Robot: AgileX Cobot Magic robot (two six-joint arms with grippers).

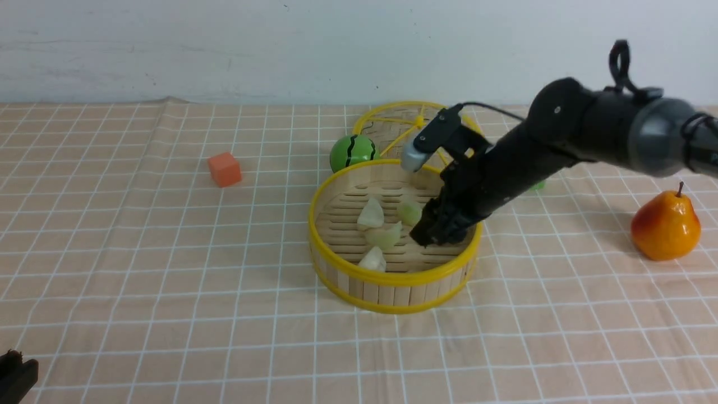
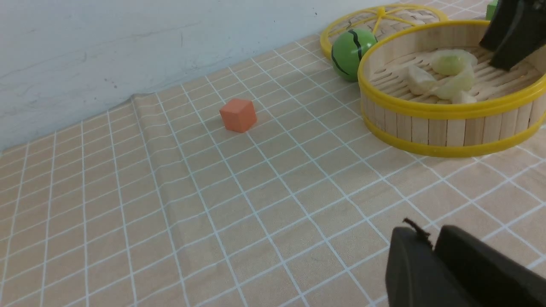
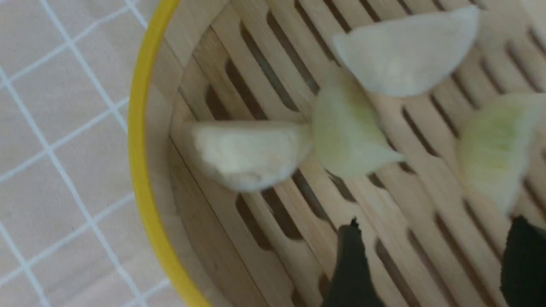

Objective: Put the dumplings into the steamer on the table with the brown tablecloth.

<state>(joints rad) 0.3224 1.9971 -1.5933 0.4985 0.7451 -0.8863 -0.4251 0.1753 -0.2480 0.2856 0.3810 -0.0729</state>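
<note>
Steamer (image 1: 392,290) of matt wooden slats; tablecloth (image 1: 168,252) creased cloth; pear (image 1: 666,227) glossy.

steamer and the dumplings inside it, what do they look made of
Steamer: matte pale slats with visible grain, probably bamboo or wood; its glossy yellow rims look like plastic.
Dumplings: smooth, slightly translucent cream-green, likely plastic or rubber replicas; which one is unclear.
</note>
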